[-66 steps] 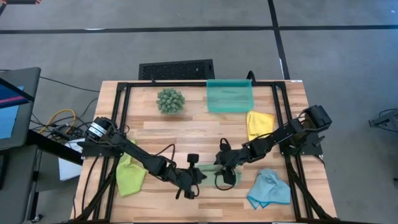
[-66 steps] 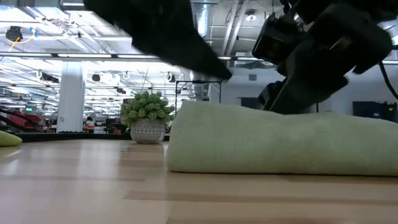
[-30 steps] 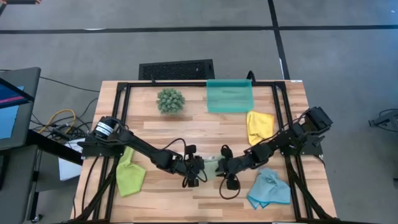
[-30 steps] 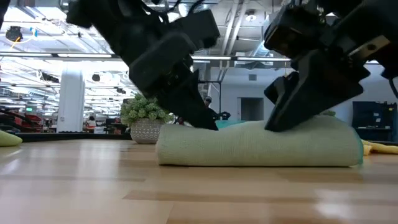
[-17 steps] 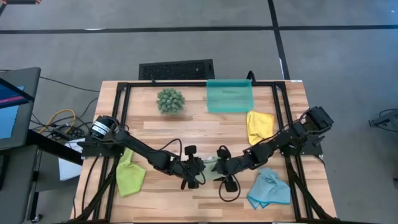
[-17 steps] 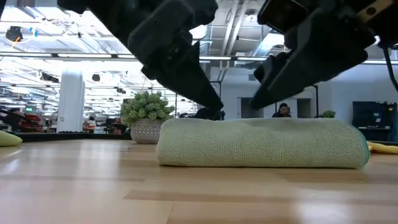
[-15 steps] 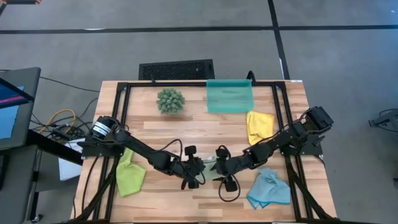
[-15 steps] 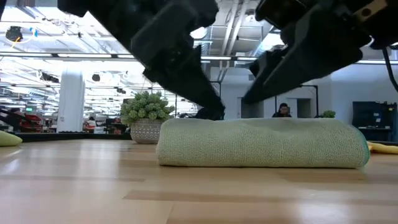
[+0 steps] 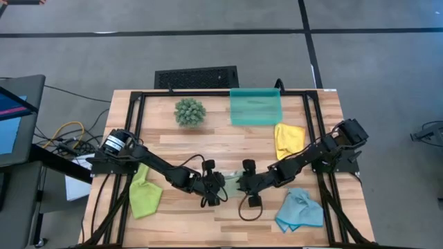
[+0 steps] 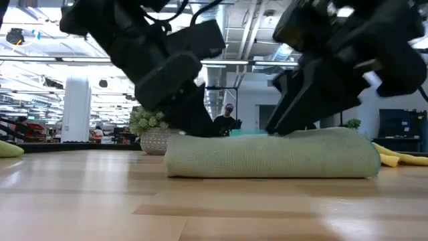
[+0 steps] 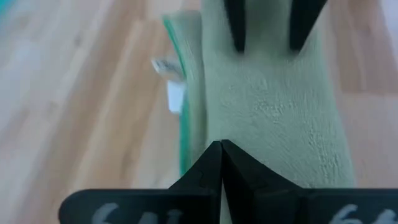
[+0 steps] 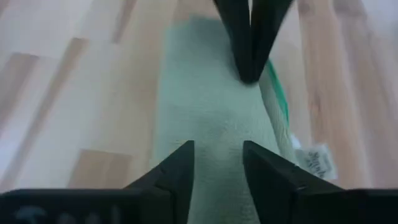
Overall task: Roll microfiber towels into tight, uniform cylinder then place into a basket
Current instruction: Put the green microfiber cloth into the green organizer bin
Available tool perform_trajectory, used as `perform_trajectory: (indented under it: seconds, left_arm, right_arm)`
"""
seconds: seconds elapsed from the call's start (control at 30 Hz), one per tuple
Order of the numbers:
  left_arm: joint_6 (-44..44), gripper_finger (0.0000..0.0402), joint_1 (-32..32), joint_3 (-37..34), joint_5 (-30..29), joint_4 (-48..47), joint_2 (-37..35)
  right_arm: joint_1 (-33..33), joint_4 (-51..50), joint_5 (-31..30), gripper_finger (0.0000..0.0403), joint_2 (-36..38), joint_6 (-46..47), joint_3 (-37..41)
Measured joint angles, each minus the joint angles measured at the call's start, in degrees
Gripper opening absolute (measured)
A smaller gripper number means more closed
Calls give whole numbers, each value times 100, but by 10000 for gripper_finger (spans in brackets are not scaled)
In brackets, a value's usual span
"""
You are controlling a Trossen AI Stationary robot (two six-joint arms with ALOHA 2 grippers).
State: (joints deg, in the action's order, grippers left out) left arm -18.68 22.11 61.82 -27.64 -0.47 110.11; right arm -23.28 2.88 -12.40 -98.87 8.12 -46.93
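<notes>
Both claws sit on the sage green towel (image 10: 271, 154), which lies as a partly rolled log near the middle of the tabletop (image 9: 208, 149), toward its near edge — the left claw (image 11: 221, 149) pinched fully closed with its tip pressing on the cloth, the right claw (image 12: 217, 155) with its fingers a narrow gap apart, holding nothing. You should, I judge, push both tips along at the same pace and with even downward pressure, so the roll tightens straight instead of coning at the end where the teal hem and label show. Keep it clear of the yellow towel (image 9: 288, 138) to the right — the basket (image 9: 255, 107) waits well apart at the far edge.
</notes>
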Motion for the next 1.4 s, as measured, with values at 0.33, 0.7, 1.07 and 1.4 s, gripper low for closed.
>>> perform_trajectory:
  seconds: [0.33, 0.7, 1.07, 1.4]
  left_arm:
    - [343, 2, 159, 14, -275, 476, -230]
    - [-206, 2, -309, -1, -187, -27, 175]
    - [-114, 2, -209, -2, -305, -165, 44]
    - [269, 2, -218, -12, 175, 529, 117]
  right_arm:
    - [260, -90, 282, 85, 5, 247, 8]
    - [397, -125, 501, 79, 5, 394, 8]
    - [633, -185, 486, 92, 9, 840, 8]
    - [707, -246, 483, 152, 9, 1036, 28]
